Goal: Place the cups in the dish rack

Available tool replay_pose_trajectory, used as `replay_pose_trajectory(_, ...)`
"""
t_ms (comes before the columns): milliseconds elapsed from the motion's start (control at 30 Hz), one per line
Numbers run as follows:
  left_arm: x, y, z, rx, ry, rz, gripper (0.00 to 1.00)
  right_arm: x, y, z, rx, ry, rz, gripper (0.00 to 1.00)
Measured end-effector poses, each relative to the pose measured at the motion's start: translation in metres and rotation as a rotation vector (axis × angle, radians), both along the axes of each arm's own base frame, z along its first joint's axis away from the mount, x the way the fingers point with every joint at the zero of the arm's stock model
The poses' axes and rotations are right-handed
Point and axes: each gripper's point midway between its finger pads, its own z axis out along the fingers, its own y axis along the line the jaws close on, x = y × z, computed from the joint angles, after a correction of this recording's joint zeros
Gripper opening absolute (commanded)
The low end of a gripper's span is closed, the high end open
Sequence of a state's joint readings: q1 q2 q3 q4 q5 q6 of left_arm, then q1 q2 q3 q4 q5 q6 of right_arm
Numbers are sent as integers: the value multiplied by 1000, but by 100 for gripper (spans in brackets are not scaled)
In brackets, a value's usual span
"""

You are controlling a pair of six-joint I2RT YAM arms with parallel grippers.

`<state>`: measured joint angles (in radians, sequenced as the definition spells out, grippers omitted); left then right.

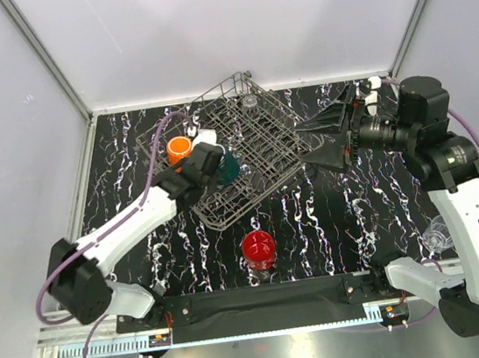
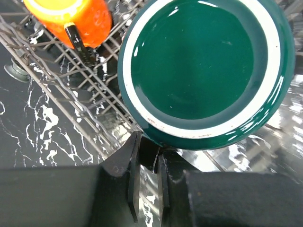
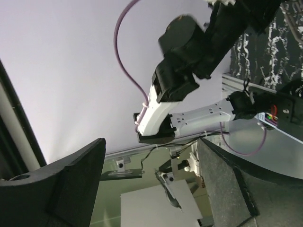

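Though apart, red cup [image 1: 258, 248] near rack [image 1: 261, 141]

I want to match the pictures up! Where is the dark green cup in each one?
Top external: the green cup is left of centre, at the left side of the dish rack.
Left wrist: it fills the upper right.
Right wrist: not in it.
Shared landmark: the orange cup, up and to the left of the green cup in both views.
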<state>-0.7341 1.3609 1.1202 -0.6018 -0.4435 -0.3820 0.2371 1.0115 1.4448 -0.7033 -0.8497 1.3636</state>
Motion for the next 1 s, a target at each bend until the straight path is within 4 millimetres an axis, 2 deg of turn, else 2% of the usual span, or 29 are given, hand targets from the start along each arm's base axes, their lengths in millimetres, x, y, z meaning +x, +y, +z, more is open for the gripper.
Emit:
replay_pose_trajectory(100, 14, 3, -22, 54, 19, 26, 0, -5, -4, 5, -63, -40, 0, 85)
replay_pose_trajectory(233, 27, 4, -42, 79, 36, 47, 0, -9, -7, 3, -122, -54, 4, 86)
replay_pose_trajectory(400, 39, 10, -66, 103, 80, 78, 0, -11, -9, -8, -170, -26, 14, 86)
replay_pose_trajectory(600, 50, 12, -92, 140, 134, 97, 0, -8, -10, -5, -207, -32, 25, 86)
replay_pose_trajectory(700, 50, 10, -101, 150, 156, 94, 0, -7, -10, -5, -212, -42, 32, 86)
replay_pose_trajectory(867, 53, 7, -101, 141, 159, 98, 0, -3, -8, -8, -216, -31, 44, 86)
replay_pose_trajectory(933, 54, 6, -101, 139, 166, 105, 11, -1, -7, -10, -217, -25, 45, 86)
replay_pose_trajectory(967, 54, 6, -101, 140, 171, 109, 30, 0, -7, -10, -218, -22, 45, 86)
replay_pose_trajectory(1000, 54, 6, -101, 141, 177, 114, 36, 0, -7, -11, -218, -20, 46, 86)
